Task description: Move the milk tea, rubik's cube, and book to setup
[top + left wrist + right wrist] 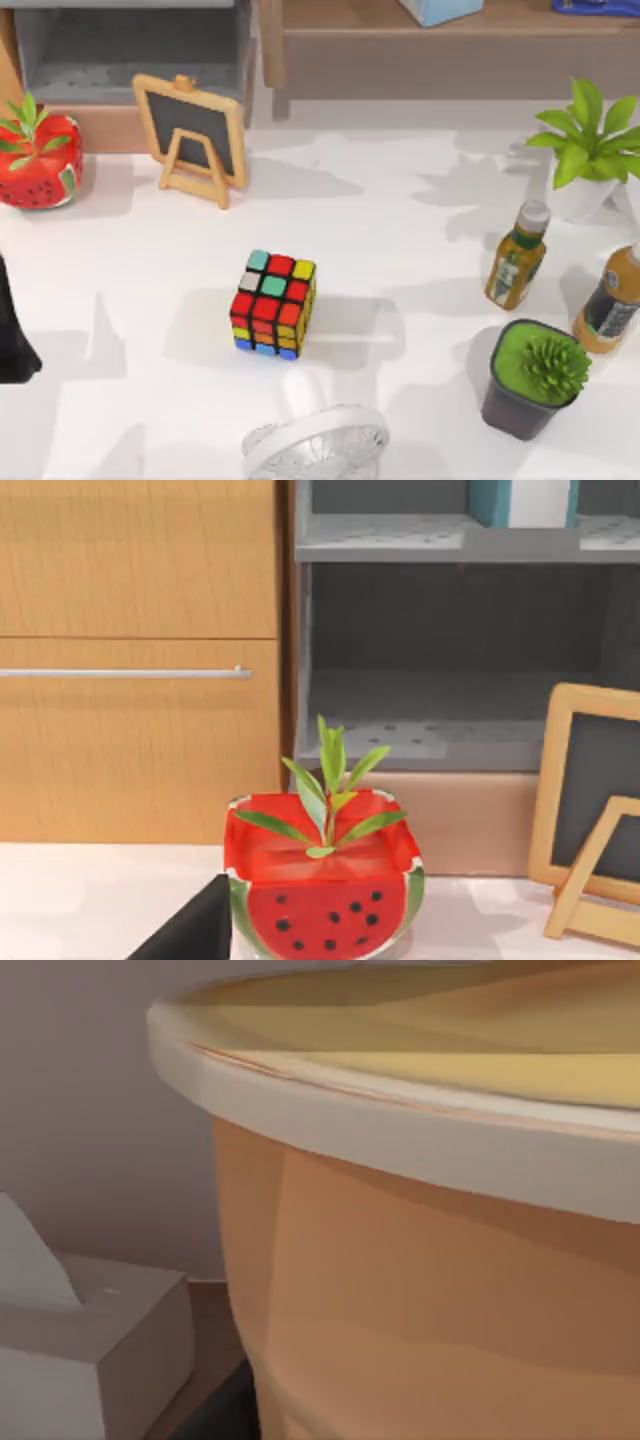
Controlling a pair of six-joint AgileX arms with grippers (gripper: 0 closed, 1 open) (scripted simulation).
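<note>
Top view is showing the rubik's cube (272,304) sitting near the table's (400,240) middle, with a white fan (315,442) just beside it at six o'clock and a small chalkboard easel (192,135) well apart at eleven o'clock. The left arm (14,335) is resting at the nine o'clock edge; I cannot tell how its fingers are standing. In the right wrist view, a tan cup with a pale lid, likely the milk tea (430,1260), is looming very close beside a tissue box (90,1350); whether the right gripper is clamping it I cannot tell. The cube is looking rigid, light and smooth-faced, so pinching two opposite flat faces squarely should be safest.
</note>
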